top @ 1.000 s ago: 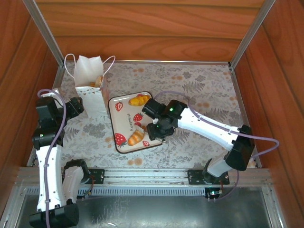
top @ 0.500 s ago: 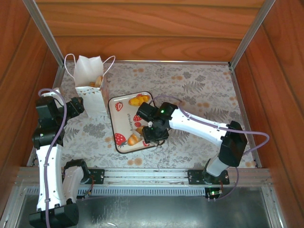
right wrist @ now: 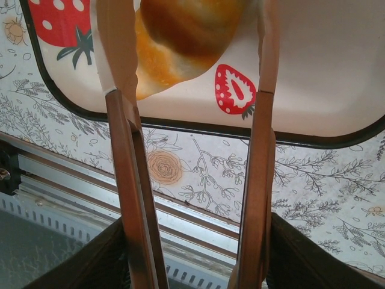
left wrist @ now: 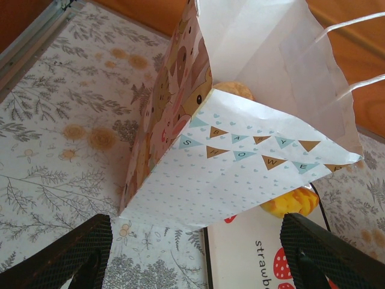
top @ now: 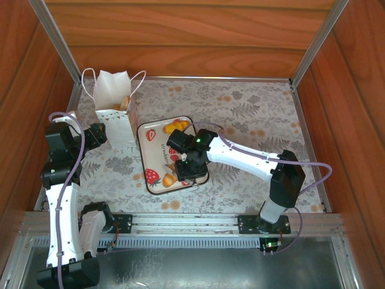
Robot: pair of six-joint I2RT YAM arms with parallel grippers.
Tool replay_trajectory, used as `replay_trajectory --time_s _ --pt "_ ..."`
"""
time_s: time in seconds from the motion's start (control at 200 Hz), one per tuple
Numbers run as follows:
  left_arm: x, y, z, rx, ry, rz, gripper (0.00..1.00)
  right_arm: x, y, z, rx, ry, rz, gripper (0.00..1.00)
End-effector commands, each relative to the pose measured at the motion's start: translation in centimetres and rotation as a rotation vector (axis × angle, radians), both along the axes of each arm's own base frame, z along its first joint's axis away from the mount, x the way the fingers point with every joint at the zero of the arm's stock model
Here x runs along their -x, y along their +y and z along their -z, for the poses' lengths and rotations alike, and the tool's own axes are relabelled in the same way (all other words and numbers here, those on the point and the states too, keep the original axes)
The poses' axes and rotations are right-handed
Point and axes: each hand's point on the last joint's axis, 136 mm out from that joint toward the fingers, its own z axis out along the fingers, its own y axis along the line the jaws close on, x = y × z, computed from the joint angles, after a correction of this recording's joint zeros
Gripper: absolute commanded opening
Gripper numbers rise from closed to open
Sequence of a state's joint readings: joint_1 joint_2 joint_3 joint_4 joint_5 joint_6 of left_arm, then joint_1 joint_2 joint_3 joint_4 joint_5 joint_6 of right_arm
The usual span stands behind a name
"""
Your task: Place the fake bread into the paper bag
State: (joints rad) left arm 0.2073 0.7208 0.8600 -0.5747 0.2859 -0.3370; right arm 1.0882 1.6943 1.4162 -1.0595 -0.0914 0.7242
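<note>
The white paper bag (top: 114, 117) stands upright at the back left, with a piece of fake bread (top: 124, 103) showing in its open top. My left gripper (top: 96, 135) hangs open just short of the paper bag (left wrist: 240, 156), touching nothing. Two more pieces lie on the strawberry tray (top: 153, 150): a yellow one (top: 175, 126) at the far end and a golden roll (top: 169, 179) at the near end. My right gripper (right wrist: 195, 241) is shut on metal tongs (right wrist: 123, 150), whose two arms stand close against either side of the golden roll (right wrist: 186, 36).
The tray's black rim (right wrist: 240, 126) runs just behind the tongs, close to the table's near metal rail (right wrist: 72, 174). Wooden walls enclose the flower-print table on three sides. The bag's cord handles (top: 87, 75) stick up at the back left corner.
My right arm has swung left over the tray to the near roll, and the tongs have narrowed around it. The left arm and the bag have stayed still.
</note>
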Motion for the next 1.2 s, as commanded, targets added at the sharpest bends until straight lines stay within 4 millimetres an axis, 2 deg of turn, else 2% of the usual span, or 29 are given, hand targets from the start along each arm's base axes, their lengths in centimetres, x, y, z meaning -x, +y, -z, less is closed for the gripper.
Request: replay_trajectory --time_s 0.0,0.175,0.27,0.555,0.685,0.7,0.875,1.0,1.194 --pt "-0.3 -0.1 -0.5 -0.014 -0.025 0.016 0.78 0.4 0.7 -0.3 -0.013 0.014 -0.02 0.55" --pt "-0.4 -0.1 -0.5 -0.017 -0.023 0.017 0.78 0.3 0.5 -0.3 0.014 0.01 -0.036 0.51" --pt "-0.4 -0.1 -0.6 -0.02 -0.024 0.015 0.78 0.2 0.5 -0.5 0.027 0.005 -0.048 0.46" --pt "-0.4 0.2 -1.8 -0.037 -0.048 0.016 0.79 -0.9 0.2 -3.0 -0.002 -0.094 -0.072 0.3" --pt "-0.6 0.3 -2.9 -0.041 -0.059 0.016 0.81 -1.4 0.0 -3.7 -0.008 -0.133 -0.075 0.27" --pt "-0.6 0.4 -3.0 -0.041 -0.059 0.015 0.81 -1.4 -0.2 -4.6 -0.03 -0.151 -0.074 0.27" --pt "-0.8 0.9 -5.1 -0.05 -0.081 0.005 0.85 -2.2 -0.6 -7.1 -0.077 -0.245 -0.087 0.27" --pt "-1.3 1.1 -6.5 -0.039 -0.086 0.011 0.86 -3.2 -0.9 -9.6 -0.108 -0.34 -0.107 0.27" --pt "-3.1 1.6 -7.6 0.011 -0.071 0.021 0.86 -4.8 -0.3 -15.0 -0.182 -0.491 -0.156 0.27"
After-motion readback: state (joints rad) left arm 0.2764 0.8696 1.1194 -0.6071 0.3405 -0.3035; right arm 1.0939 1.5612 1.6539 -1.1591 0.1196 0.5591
